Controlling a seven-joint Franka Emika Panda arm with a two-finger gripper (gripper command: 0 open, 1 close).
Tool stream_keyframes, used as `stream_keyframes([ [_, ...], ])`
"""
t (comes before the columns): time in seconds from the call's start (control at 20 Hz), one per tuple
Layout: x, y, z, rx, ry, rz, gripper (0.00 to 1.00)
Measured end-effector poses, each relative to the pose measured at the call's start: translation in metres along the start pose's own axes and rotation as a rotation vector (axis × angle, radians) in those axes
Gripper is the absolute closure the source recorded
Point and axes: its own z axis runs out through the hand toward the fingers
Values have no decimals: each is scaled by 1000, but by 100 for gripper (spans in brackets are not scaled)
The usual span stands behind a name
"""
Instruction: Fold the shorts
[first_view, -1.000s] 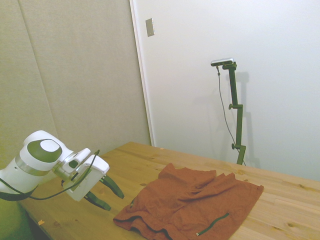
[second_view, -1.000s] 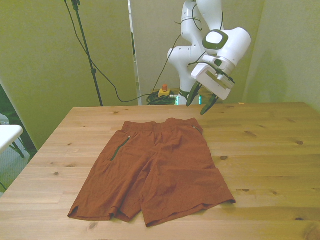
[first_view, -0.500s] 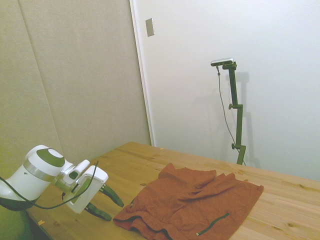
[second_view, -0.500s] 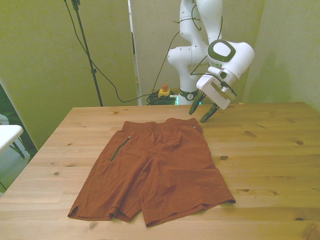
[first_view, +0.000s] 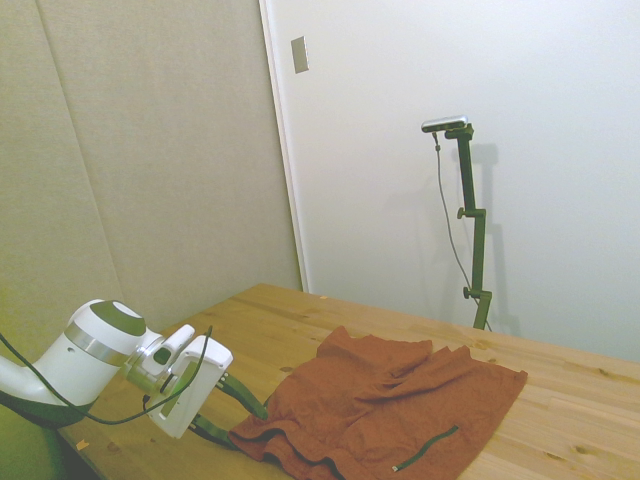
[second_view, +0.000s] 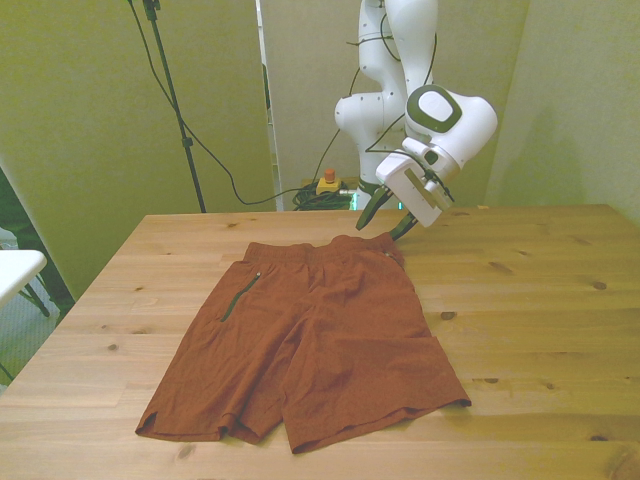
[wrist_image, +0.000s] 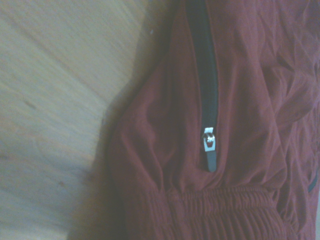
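The rust-orange shorts (second_view: 310, 335) lie spread flat on the wooden table (second_view: 540, 300), waistband toward the far edge, legs toward the near edge. A dark zipper pocket (second_view: 239, 296) shows on the front view's left side. In the side view the shorts (first_view: 390, 405) look wrinkled. My gripper (second_view: 383, 221) is open and hovers low over the waistband corner on the front view's right, fingers straddling the fabric edge; in the side view the gripper (first_view: 232, 410) sits at the shorts' near corner. The wrist view shows the elastic waistband and a dark zipper (wrist_image: 207, 90) close up.
A white chair edge (second_view: 15, 268) stands off the table at the front view's left. A red button box (second_view: 327, 183) and cables sit by my base behind the table. Bare wood surrounds the shorts on both sides.
My gripper has come down and moved toward the front view's left, from above the bare table to the shorts' waistband corner. The shorts have not moved.
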Motion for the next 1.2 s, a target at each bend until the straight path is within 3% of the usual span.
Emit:
stream_keyframes([
  [1.2,-8,-33,-3,39,-12,-26,100],
])
